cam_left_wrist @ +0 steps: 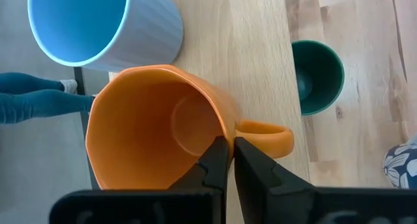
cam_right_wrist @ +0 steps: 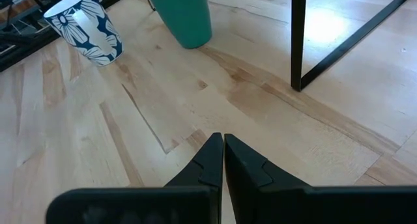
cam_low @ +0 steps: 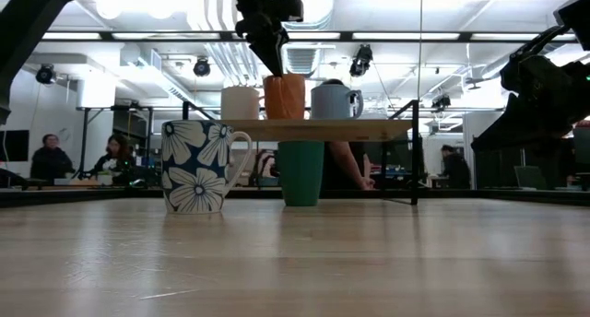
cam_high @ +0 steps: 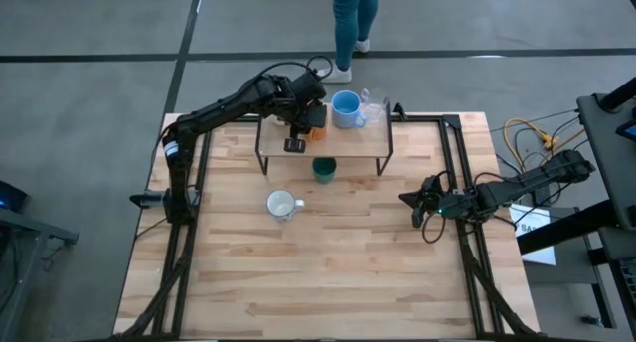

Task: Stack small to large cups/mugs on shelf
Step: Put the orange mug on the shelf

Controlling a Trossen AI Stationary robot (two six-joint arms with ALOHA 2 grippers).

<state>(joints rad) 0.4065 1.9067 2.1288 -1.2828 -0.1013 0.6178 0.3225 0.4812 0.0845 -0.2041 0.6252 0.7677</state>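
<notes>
Orange mug [cam_left_wrist: 156,126], upright on shelf [cam_high: 368,141] just beside light blue mug [cam_high: 346,107]; left pincer [cam_left_wrist: 228,152] directly above, clamped on its rim; right pincer [cam_right_wrist: 223,149] together, well apart.

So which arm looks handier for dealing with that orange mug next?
Probably the left: its gripper is already pinching the orange mug's rim on the shelf. The right gripper waits far off, shut on nothing.

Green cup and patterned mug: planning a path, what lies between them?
Only bare table between the green cup and patterned mug, in the right wrist view.
</notes>
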